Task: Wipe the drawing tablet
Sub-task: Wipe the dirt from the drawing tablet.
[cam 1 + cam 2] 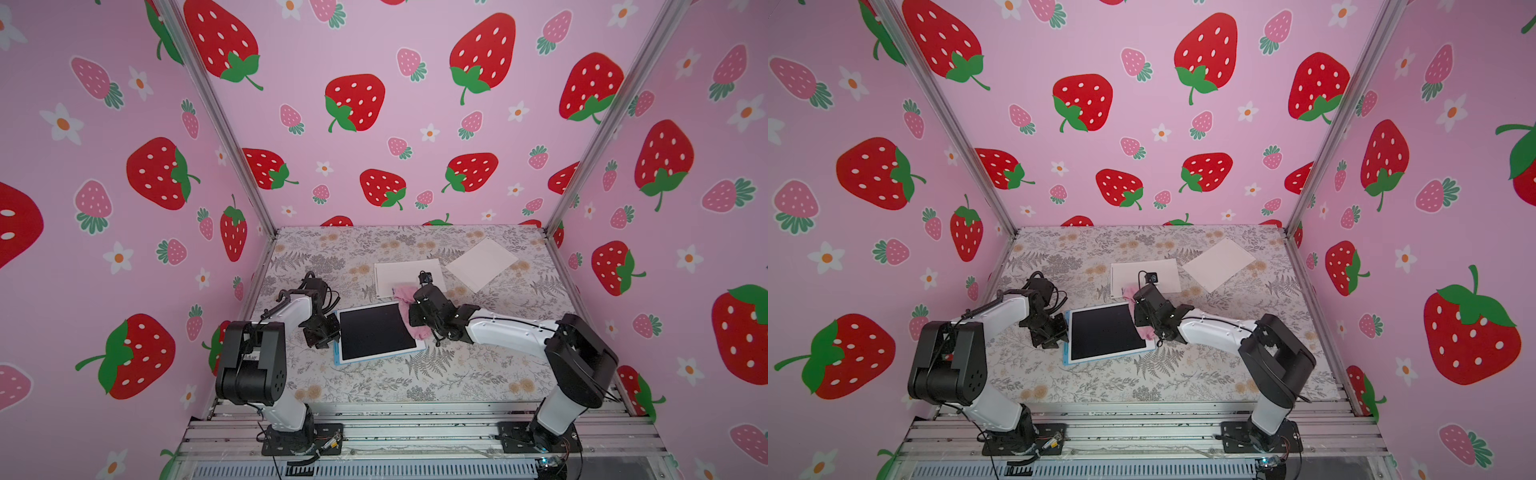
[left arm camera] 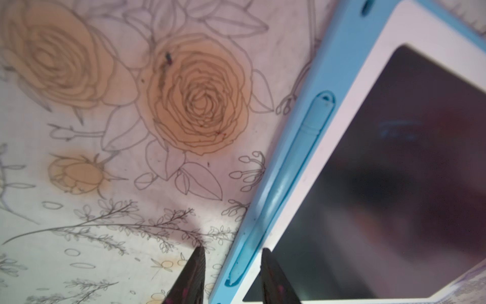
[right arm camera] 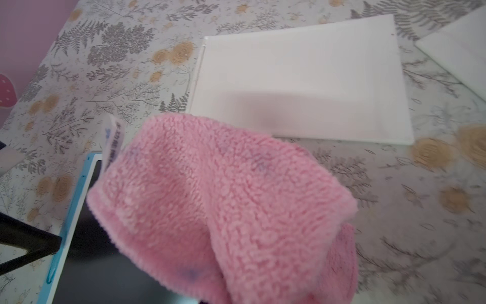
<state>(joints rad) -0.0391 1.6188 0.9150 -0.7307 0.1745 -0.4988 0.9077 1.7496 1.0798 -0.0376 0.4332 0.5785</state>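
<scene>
- Two left gripper jaws stand apart astride one edge of the drawing tablet, mid-bench; contact unclear.
- Right gripper jaws, hidden under pink cloth, pinch it at the tablet's right edge.

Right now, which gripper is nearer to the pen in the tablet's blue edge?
Left. The left gripper straddles the blue edge at the pen; the right gripper, holding the cloth, is at the tablet's opposite side.
</scene>
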